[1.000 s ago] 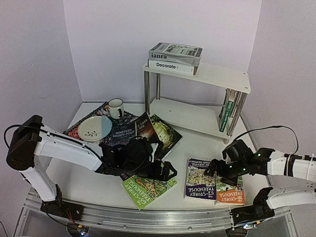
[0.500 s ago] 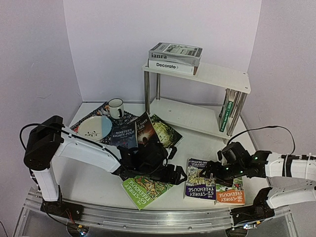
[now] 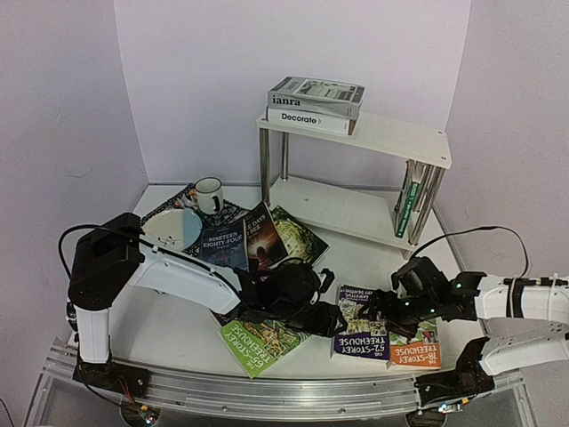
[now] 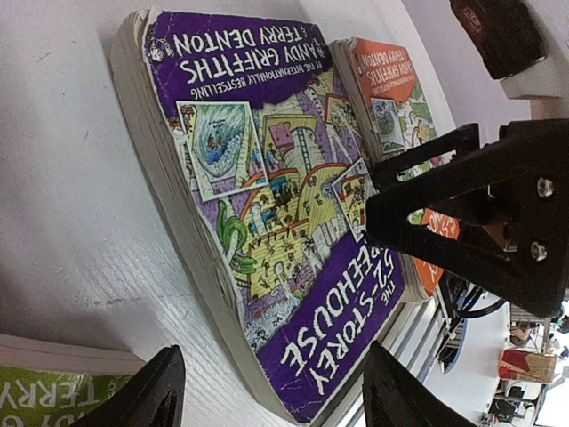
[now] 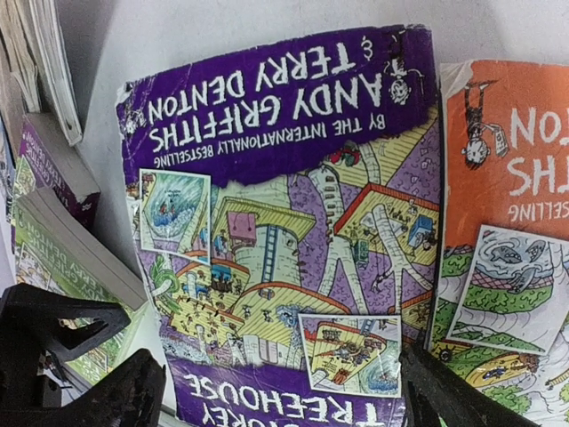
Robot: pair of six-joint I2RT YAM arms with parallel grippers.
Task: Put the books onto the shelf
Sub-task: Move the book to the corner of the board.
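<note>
The purple Treehouse book (image 3: 358, 331) lies flat near the table's front, with the orange book (image 3: 416, 345) right beside it and the green book (image 3: 265, 341) to its left. My left gripper (image 3: 331, 318) is low at the purple book's (image 4: 267, 205) left edge. In the left wrist view it (image 4: 271, 356) is open, with its jaws spanning the book's near end. My right gripper (image 3: 384, 311) hovers open over the same cover (image 5: 293, 196), and its wrist view (image 5: 280, 382) shows nothing held. Dark novels (image 3: 258, 236) lie behind. The shelf (image 3: 391, 138) carries two stacked books (image 3: 316, 102) on top. More books (image 3: 409, 200) stand on its lower board.
A mug (image 3: 210, 194) and a plate (image 3: 174, 229) sit on the patterned placemat (image 3: 176, 199) at the back left. A metal rail (image 3: 267, 396) runs along the near edge. Both grippers are close together over the purple book, and walls enclose the table.
My left arm has swung right, from over the green book to the purple book's left edge, and its jaws have narrowed somewhat. The right gripper has edged slightly left.
</note>
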